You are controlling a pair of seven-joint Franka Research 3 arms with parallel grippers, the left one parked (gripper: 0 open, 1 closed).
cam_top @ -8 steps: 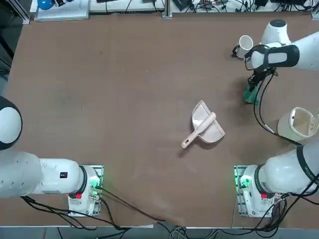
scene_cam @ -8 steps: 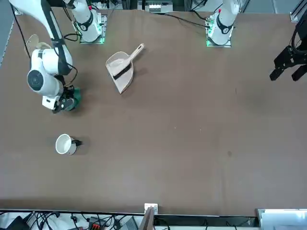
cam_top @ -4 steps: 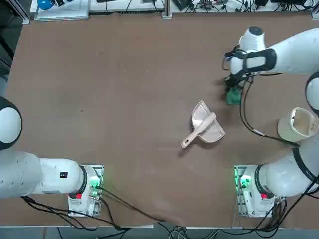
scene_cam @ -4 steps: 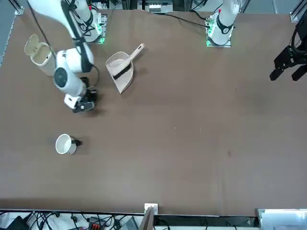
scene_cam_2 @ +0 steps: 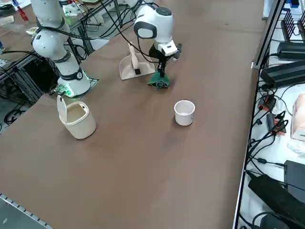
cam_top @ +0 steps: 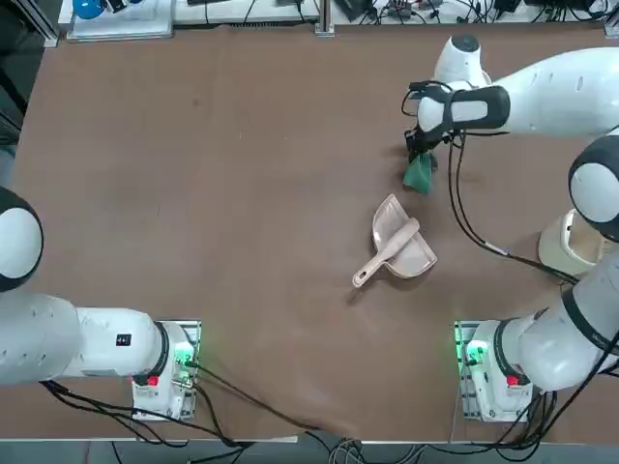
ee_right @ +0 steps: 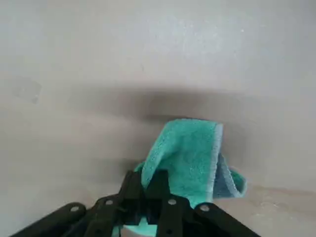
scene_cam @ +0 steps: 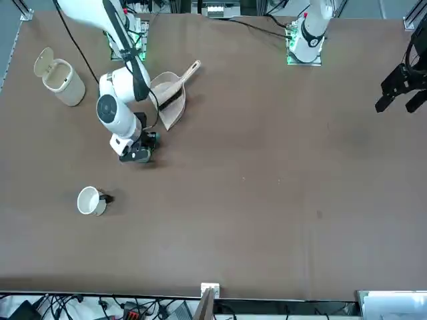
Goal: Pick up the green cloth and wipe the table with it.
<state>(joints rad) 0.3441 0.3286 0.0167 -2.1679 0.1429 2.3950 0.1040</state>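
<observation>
Top view: right gripper low over the table, in the table's right half toward the far edge. Green cloth hangs from it, lower end on or just above the surface, near the scoop end of the pinkish-beige dustpan. Lidded beige bin at the right edge.

Front view: gripper with the cloth just beside the dustpan; white mug apart, nearer the far edge; bin toward the picture's left edge.

Right side view: cloth bunched under the gripper, apparently touching the tabletop. Mug and bin stand well apart.

Right wrist view: jaws narrow, pinching the upper fold of the cloth; the rest drapes down toward the table.
</observation>
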